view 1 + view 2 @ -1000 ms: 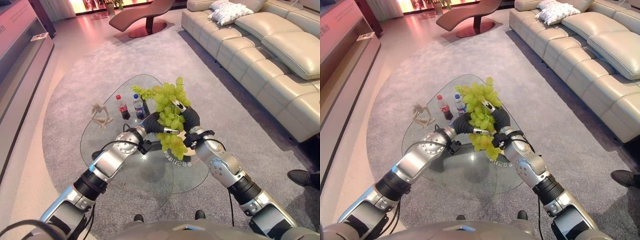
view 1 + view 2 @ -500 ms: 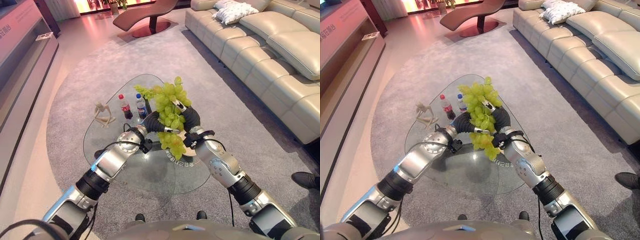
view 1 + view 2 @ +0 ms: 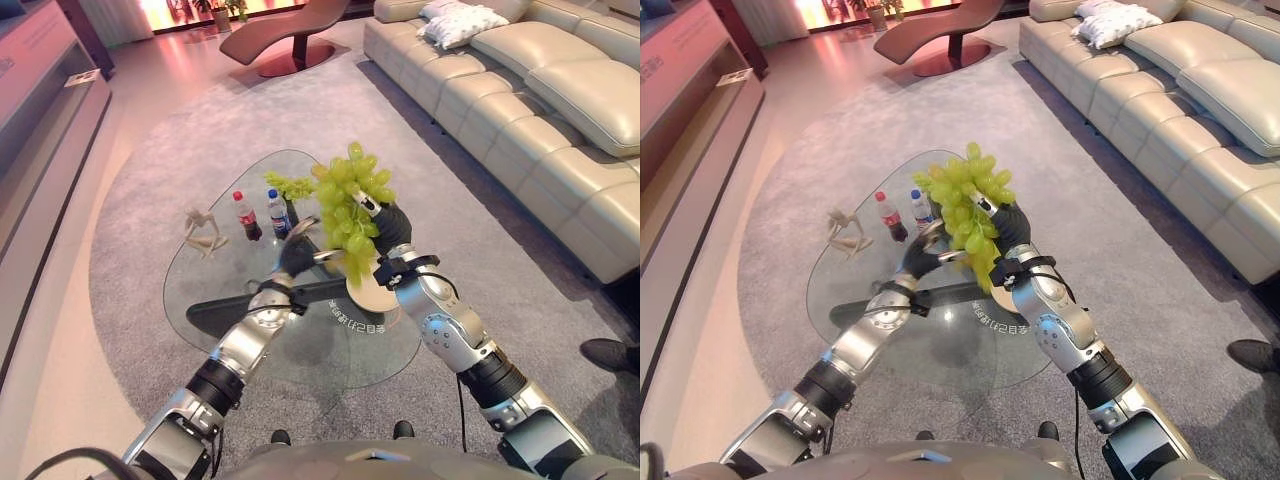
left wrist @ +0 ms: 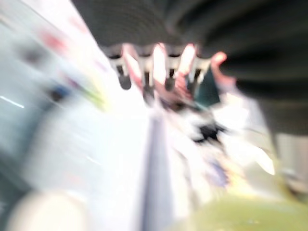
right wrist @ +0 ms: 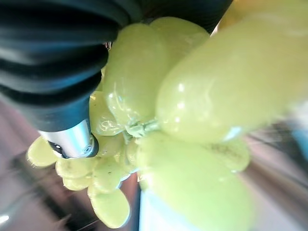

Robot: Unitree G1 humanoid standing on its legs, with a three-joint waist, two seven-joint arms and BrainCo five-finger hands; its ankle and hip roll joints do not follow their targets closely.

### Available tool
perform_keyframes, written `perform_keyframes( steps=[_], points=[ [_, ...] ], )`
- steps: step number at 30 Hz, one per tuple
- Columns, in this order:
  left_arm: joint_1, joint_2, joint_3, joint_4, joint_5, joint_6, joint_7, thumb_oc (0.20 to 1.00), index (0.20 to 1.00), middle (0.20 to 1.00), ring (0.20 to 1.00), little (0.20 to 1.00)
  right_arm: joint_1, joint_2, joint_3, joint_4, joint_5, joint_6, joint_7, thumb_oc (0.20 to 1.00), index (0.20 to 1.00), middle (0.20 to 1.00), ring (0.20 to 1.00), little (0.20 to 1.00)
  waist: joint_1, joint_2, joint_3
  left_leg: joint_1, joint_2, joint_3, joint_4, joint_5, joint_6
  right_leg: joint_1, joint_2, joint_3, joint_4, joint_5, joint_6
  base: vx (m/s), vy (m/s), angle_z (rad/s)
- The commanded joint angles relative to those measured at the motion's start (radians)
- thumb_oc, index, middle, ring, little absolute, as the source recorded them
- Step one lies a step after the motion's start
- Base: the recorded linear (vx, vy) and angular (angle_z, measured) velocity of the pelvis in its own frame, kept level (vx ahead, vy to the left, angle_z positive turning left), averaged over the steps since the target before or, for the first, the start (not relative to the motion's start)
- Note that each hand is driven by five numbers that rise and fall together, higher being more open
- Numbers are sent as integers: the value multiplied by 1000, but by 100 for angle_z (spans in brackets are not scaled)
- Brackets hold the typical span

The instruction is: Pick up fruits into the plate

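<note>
A big bunch of green grapes [image 3: 350, 203] hangs above the glass table [image 3: 215, 285], and my right hand [image 3: 388, 228] is shut on it from the right; in the right wrist view the grapes [image 5: 192, 120] press against the hand. Below the bunch a beige plate [image 3: 369, 293] sits on the glass. My left hand [image 3: 298, 256] is left of the bunch, a little apart from it, its fingers loosely spread and holding nothing. A smaller grape cluster [image 3: 286, 185] lies farther back on the table.
Two small bottles [image 3: 245, 215] [image 3: 278, 211] and a wooden figure [image 3: 201, 231] stand on the table's far left part. A beige sofa [image 3: 540, 130] runs along the right. A person's shoe [image 3: 604, 353] is on the carpet at the right edge.
My left hand has come off the grape bunch and dropped back to the left. The right hand alone now holds the bunch, high above the plate.
</note>
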Motion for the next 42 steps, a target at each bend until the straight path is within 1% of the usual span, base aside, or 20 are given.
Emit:
perform_keyframes(
  steps=[1, 2, 3, 4, 5, 7, 12, 15, 20, 23, 26, 28, 29, 32, 35, 36, 38, 39, 42],
  points=[
    [-42, 79, 12, 57, 18, -84, 43, 1000, 1000, 1000, 1000, 1000, -120, 110, -111, -163, 23, -119, 43, 200, 200, 200, 200, 200, 7, -53, 11, 3, -19, -24, 32, -134, 33, 44, 19, -19, 56, -127, -11, 36, 5, -1],
    [-41, 78, 14, 59, 20, -96, 44, 758, 758, 758, 758, 758, -120, 109, -113, -161, 27, -118, 46, 200, 200, 200, 200, 200, 7, -53, 10, 3, -19, -24, 33, -134, 33, 45, 19, -19, 56, -127, -11, 32, 3, -1],
    [-42, 77, 17, 60, 31, -111, 37, 200, 200, 200, 200, 200, -119, 114, -114, -158, 26, -112, 51, 200, 200, 200, 200, 200, 7, -54, 9, 4, -19, -24, 34, -135, 32, 46, 19, -18, 57, -128, -11, 32, 3, 0],
    [-46, 79, 14, 59, 45, -127, 38, 200, 200, 200, 200, 200, -115, 114, -111, -156, 26, -109, 58, 200, 200, 200, 200, 200, 5, -54, 8, 6, -18, -22, 34, -136, 32, 47, 18, -19, 59, -129, -11, 0, 0, 0],
    [-46, 79, 14, 59, 45, -127, 38, 200, 200, 200, 200, 200, -115, 114, -111, -156, 26, -109, 58, 200, 200, 200, 200, 200, 5, -54, 8, 6, -18, -22, 34, -136, 32, 47, 18, -19, 59, -129, -11, 0, 0, 0],
    [-60, 86, 1, 40, 65, -146, 40, 200, 200, 200, 200, 200, -108, 116, -101, -151, 24, -102, 73, 200, 200, 200, 200, 200, 4, -55, 7, 3, -17, -21, 36, -135, 32, 44, 18, -19, 61, -129, -10, 0, 0, 0],
    [-75, 92, -1, 5, 86, -168, 29, 200, 200, 200, 200, 200, -103, 117, -91, -143, 20, -86, 96, 200, 200, 200, 200, 200, 5, -57, 8, -6, -16, -21, 41, -128, 33, 36, 16, -22, 65, -122, -11, -13, -1, 0],
    [-77, 98, -3, -21, 93, -171, 29, 200, 200, 200, 200, 200, -100, 119, -88, -145, 11, -83, 95, 200, 200, 200, 200, 200, 7, -57, 9, -5, -16, -22, 40, -128, 32, 38, 15, -23, 65, -122, -11, 0, 0, 0],
    [-78, 101, 7, -44, 99, -150, 34, 200, 200, 200, 200, 200, -91, 120, -95, -137, -25, -87, 79, 200, 200, 200, 200, 200, 7, -57, 7, -3, -15, -22, 40, -127, 31, 41, 14, -25, 63, -121, -11, 0, 0, 0],
    [-68, 107, 14, -44, 99, -140, 48, 200, 200, 200, 200, 200, -87, 116, -113, -126, -65, -92, 48, 200, 200, 200, 200, 200, 10, -57, 8, -6, -14, -22, 43, -127, 31, 40, 13, -28, 66, -122, -11, 11, 0, 0],
    [-43, 113, 30, -34, 102, -119, 59, 200, 200, 200, 200, 200, -75, 96, -164, -100, -100, -108, 3, 200, 200, 200, 200, 200, 12, -57, 15, -12, -17, -26, 46, -128, 33, 37, 13, -29, 68, -121, -10, 25, -2, 1],
    [-31, 120, 37, -28, 99, -110, 65, 200, 200, 200, 200, 200, -70, 90, -186, -86, -117, -120, -10, 200, 200, 200, 200, 200, 14, -56, 19, -17, -18, -28, 48, -127, 33, 32, 13, -31, 69, -120, -11, 0, 0, 0],
    [-15, 125, 49, -17, 96, -103, 73, 200, 200, 200, 200, 200, -65, 77, -215, -71, -123, -129, -21, 200, 200, 200, 200, 200, 15, -56, 26, -24, -20, -30, 48, -126, 34, 26, 13, -32, 70, -120, -11, 0, 0, 0],
    [23, 138, 73, 6, 92, -108, 89, 200, 200, 200, 200, 200, -47, 49, -263, -50, -130, -140, -31, 200, 200, 200, 200, 200, 17, -54, 40, -38, -22, -33, 49, -124, 35, 14, 12, -35, 73, -120, -11, -42, -3, 3],
    [81, 147, 109, 56, 67, -94, 112, 200, 200, 200, 200, 200, -19, 7, -326, -12, -141, -152, -43, 200, 200, 200, 200, 200, 21, -50, 69, -70, -27, -40, 55, -121, 36, -13, 11, -37, 75, -117, -12, -86, 0, 6],
    [92, 148, 114, 73, 64, -95, 116, 200, 200, 200, 200, 200, -16, -3, -338, 0, -146, -155, -46, 200, 200, 200, 200, 200, 22, -49, 79, -74, -29, -42, 55, -128, 35, -16, 11, -37, 75, -124, -11, -117, 3, 6],
    [104, 152, 125, 112, 59, -102, 121, 200, 200, 200, 200, 200, -21, -26, -358, 34, -151, -164, -50, 200, 200, 200, 200, 200, 23, -46, 105, -96, -32, -46, 57, -123, 35, -38, 11, -38, 78, -122, -13, -170, 5, 7],
    [105, 155, 131, 145, 63, -109, 127, 200, 200, 200, 200, 200, -36, -47, -367, 69, -154, -167, -60, 200, 200, 200, 200, 200, 23, -44, 130, -114, -36, -52, 57, -118, 36, -55, 12, -37, 81, -119, -15, -198, 7, 5],
    [103, 142, 148, 225, 53, -117, 140, 200, 200, 200, 200, 200, -55, -68, -372, 134, -176, -176, -69, 200, 200, 200, 200, 200, 24, -41, 174, -145, -42, -58, 58, -107, 37, -84, 12, -38, 86, -114, -18, -155, 8, 5]
  ],
)
